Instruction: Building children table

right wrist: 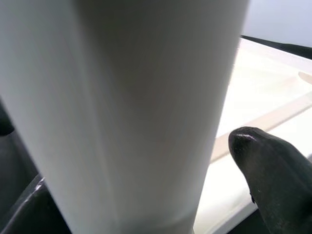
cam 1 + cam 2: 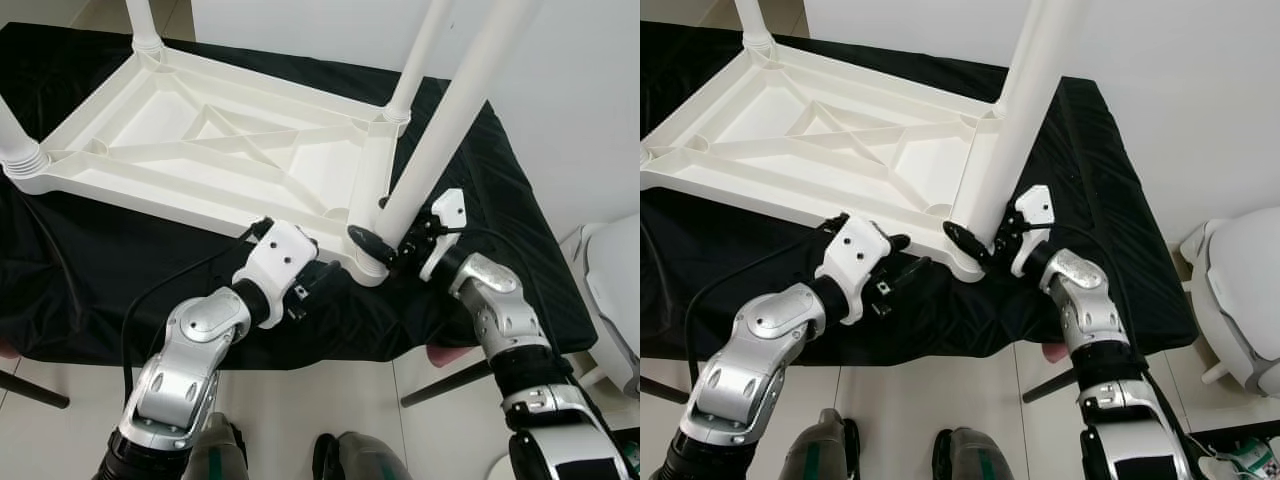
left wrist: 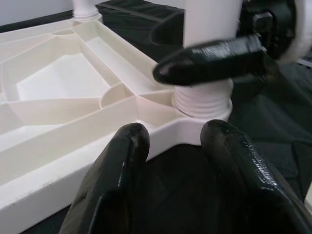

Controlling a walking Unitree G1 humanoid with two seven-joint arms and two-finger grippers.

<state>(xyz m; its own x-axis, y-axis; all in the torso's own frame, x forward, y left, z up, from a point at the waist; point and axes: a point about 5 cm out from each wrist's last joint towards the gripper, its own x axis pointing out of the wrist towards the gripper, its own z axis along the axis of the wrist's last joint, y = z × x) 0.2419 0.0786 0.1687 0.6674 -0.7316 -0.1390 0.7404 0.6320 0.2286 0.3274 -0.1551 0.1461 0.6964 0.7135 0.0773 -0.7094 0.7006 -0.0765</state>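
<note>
My right gripper (image 2: 385, 236) is open round the base of a long white round plastic table leg (image 2: 455, 120), one black finger (image 3: 214, 58) lying across its front just above the ribbed collar where the leg meets the near right corner socket. The leg stands in that socket, leaning a little away from upright. My left gripper (image 3: 175, 146) has its jaws apart, holding nothing; its two fingertips (image 3: 127, 141) sit just beside the near rim of the white moulded plastic tabletop (image 2: 220, 140), close to that same corner, as if to steady it.

The tabletop lies upside down, its ribbed underside facing up, on a black cloth (image 2: 90, 260) spread over the support beneath. Three other white legs (image 2: 142, 22) rise from the remaining corners, so as I judge it the job is nearly finished: this fourth leg is the last one. I cannot tell whether it is screwed fully home; the visible thread rings suggest some turning may remain. After that, the table would need flipping onto its feet.

A white object (image 2: 615, 290) sits off to my right on the floor.
</note>
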